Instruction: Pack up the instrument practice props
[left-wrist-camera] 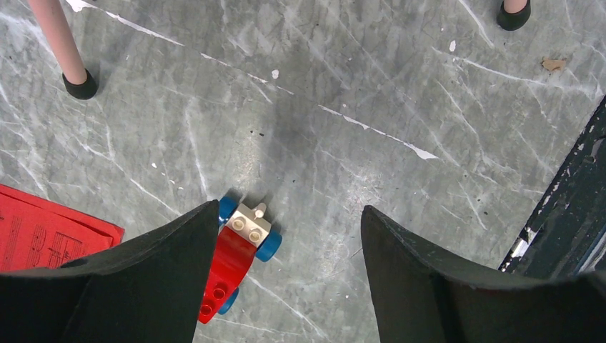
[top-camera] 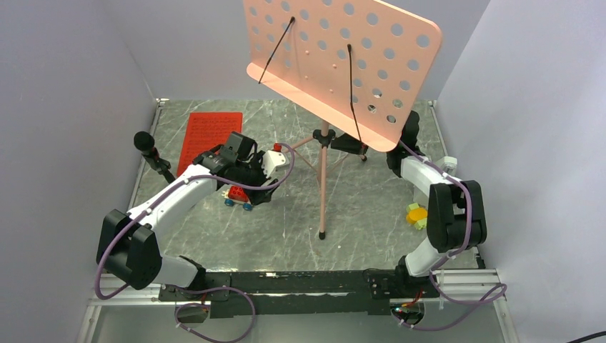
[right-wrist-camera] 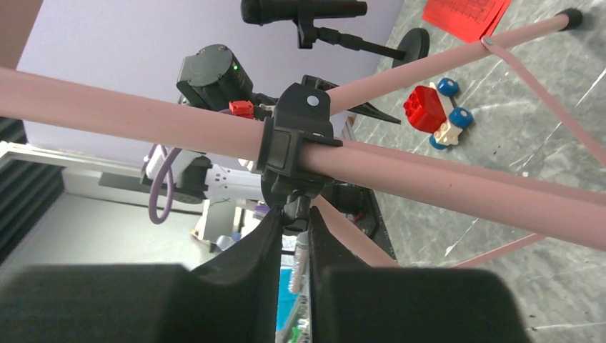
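Salmon-pink music stand stands in the middle of the bench, its long axis upright from the tripod feet to the holed desk, which tilts overhead. Folding it looks to be the step in hand: the right fingers pinch the small black knob under the collar on the pole, so the next move likely calls for loosening it without tipping the stand. The left fingers hang spread beside the toy car, holding nothing.
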Motion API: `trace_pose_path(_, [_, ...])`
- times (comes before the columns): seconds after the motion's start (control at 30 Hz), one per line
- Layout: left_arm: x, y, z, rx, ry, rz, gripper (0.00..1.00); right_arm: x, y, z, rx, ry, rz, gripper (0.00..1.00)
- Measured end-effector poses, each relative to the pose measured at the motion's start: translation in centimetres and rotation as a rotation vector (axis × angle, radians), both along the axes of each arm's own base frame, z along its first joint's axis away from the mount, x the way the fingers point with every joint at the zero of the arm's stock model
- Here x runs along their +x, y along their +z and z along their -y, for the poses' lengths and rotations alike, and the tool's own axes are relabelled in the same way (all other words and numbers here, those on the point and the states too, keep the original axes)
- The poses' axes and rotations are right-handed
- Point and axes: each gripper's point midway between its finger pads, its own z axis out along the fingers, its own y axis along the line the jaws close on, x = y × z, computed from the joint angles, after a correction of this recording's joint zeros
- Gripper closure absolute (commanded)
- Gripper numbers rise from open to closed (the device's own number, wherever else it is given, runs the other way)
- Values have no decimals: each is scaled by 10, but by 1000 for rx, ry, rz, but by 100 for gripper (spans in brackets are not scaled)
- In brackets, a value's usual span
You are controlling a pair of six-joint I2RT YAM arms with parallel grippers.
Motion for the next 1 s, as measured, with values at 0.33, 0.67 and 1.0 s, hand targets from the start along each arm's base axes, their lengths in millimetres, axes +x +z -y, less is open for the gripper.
trace_pose_path(0.33, [1, 0, -1, 5, 1, 4, 23, 2, -2, 1, -62, -14, 319, 100])
trace_pose_path(0.67, [-1, -4, -5, 24, 8, -2, 23, -2, -2, -2, -412, -33, 1369, 100])
trace_pose_path(1.0, [-1, -14, -7, 50, 7, -29, 23, 6, 3, 1, -646, 94, 2444, 77])
